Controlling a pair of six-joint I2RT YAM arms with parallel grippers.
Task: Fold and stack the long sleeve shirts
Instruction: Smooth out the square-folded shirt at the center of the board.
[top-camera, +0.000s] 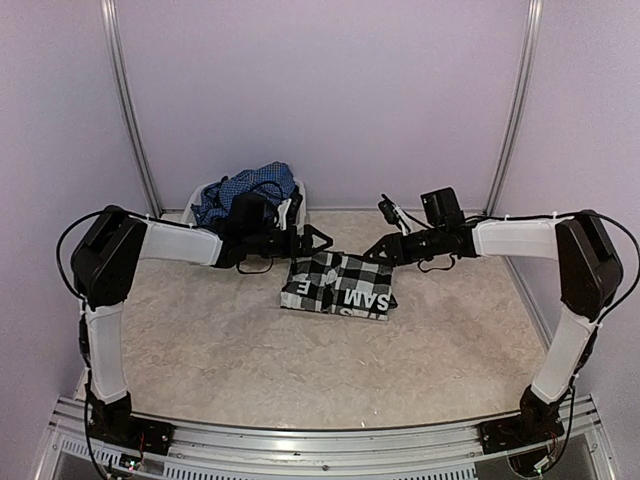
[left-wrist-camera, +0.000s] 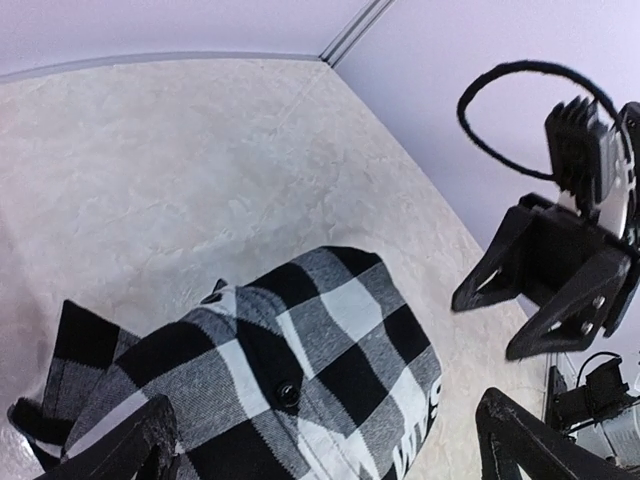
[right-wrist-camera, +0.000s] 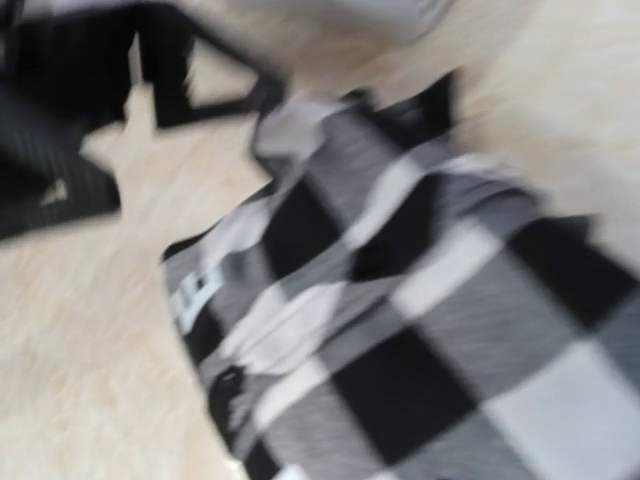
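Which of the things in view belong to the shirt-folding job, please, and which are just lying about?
Job:
black-and-white checked shirt, already folded
blue checked shirt, a loose heap

Lying about:
white basket, holding the blue one

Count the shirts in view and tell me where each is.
2. The black-and-white shirt lies folded on the table; the blue shirt is bunched in the basket at the back. Others may be hidden under the blue one.

White-shelled arms (top-camera: 178, 243), blk joints (top-camera: 100, 258), cable loops (left-wrist-camera: 478, 92); blk L gripper (top-camera: 322, 241), R gripper (top-camera: 372, 250).
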